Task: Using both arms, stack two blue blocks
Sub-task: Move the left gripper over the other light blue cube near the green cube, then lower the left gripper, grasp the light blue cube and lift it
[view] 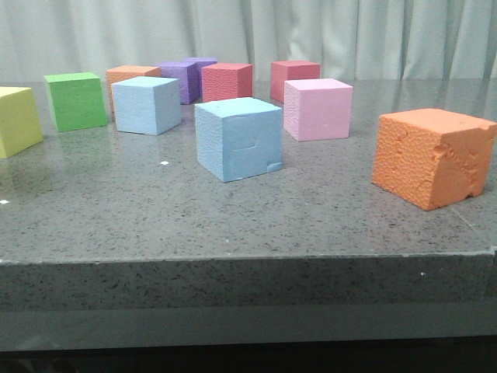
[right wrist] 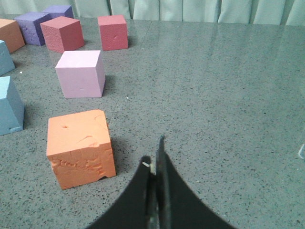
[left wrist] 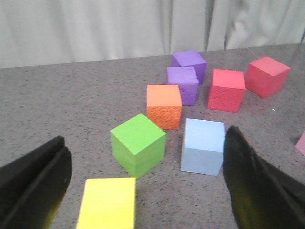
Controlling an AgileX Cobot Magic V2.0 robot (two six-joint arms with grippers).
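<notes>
Nothing stacked yet: both blue blocks sitting apart on the bench [view: 93, 225], each flat on the stone. Scored block [view: 238, 138] near the middle of the bench, chipped at a lower corner; smoother block [view: 146, 105] farther back and toward the left edge, close in front of a small orange cube [view: 128, 75] and beside the green cube [view: 75, 100]. Pink cube [view: 318, 109] just right of the scored one, not touching. Left hand [left wrist: 147, 183] spread wide, dark fingers [left wrist: 252, 181] at either side of the wrist view, with the smoother block just inside the one finger and nothing gripped. Right hand [right wrist: 155, 191] pressed together, empty, hovering over bare stone beside the big orange cube [right wrist: 81, 147], well off both blue blocks. Whole job ahead, then: pick one blue, carry it, set it square on the other. Neither arm visible from the front. Left edge of the right wrist view cuts off both blue blocks. Yellow cube [view: 17, 120] also clipped at the left. Purple cubes [view: 185, 79] at the back half hidden behind others.
</notes>
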